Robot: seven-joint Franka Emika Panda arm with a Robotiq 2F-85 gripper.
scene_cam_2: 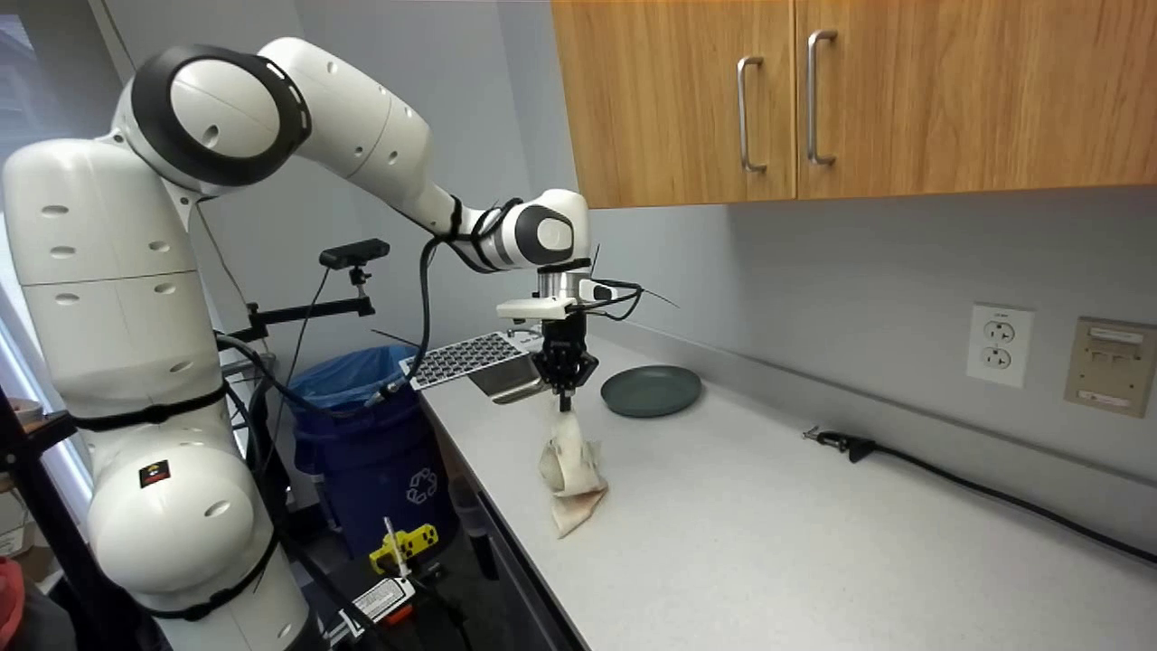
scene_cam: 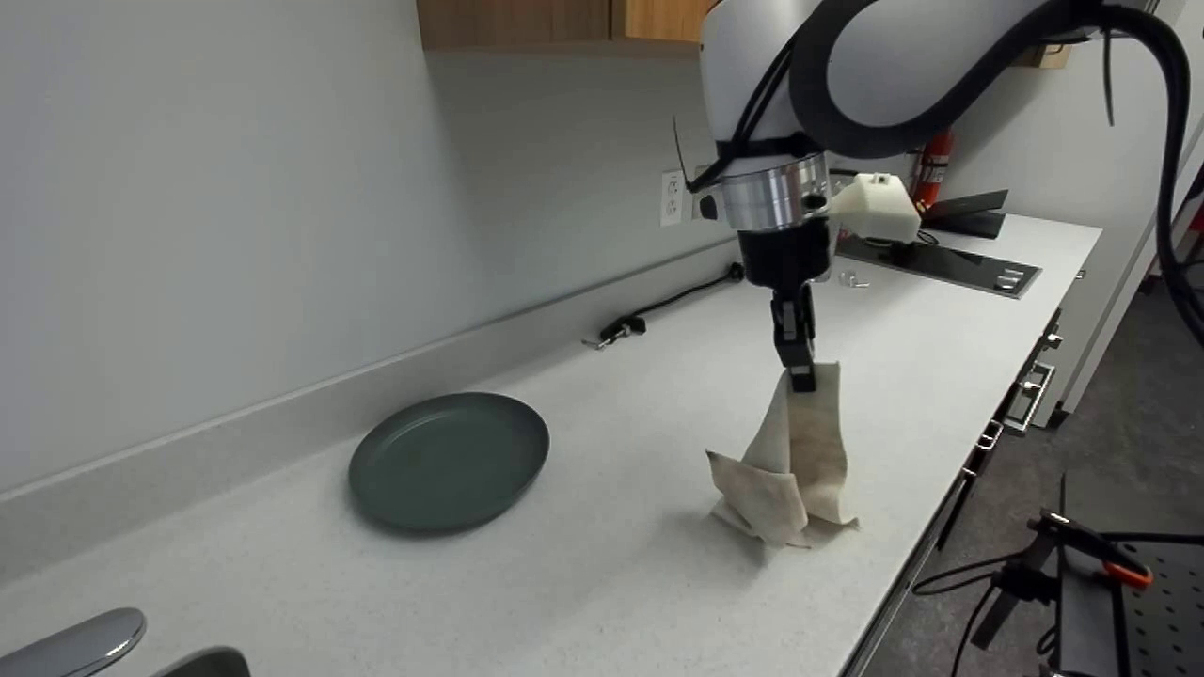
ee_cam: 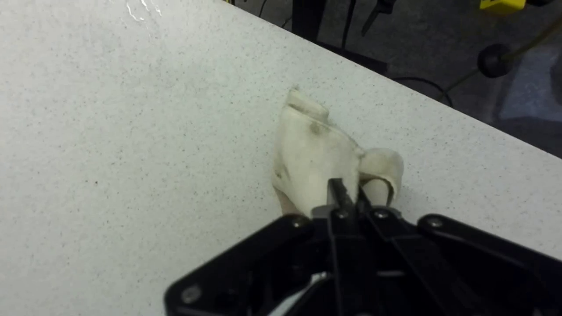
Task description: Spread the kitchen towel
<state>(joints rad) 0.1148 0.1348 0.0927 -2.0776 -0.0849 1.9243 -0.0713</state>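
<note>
- White, finely speckled tabletop (scene_cam: 602, 602), nearest the camera, running off the bottom of the frame in an exterior view.
- Round, dark grey-green plate (scene_cam: 450, 463), left of centre in the frame.
- Thin, cream cloth kitchen towel (scene_cam: 813, 447) with brownish blotches, right of centre, hanging bunched; its curled lower folds touch the tabletop. Lowered straight down, it would probably settle in a heap; pulled rightward, it could overhang the edge.
- Black, two-fingered gripper (scene_cam: 802, 378), right of centre, jaws pinched together on the kitchen towel near its top; so small a hold might slip if a fold drags.
</note>
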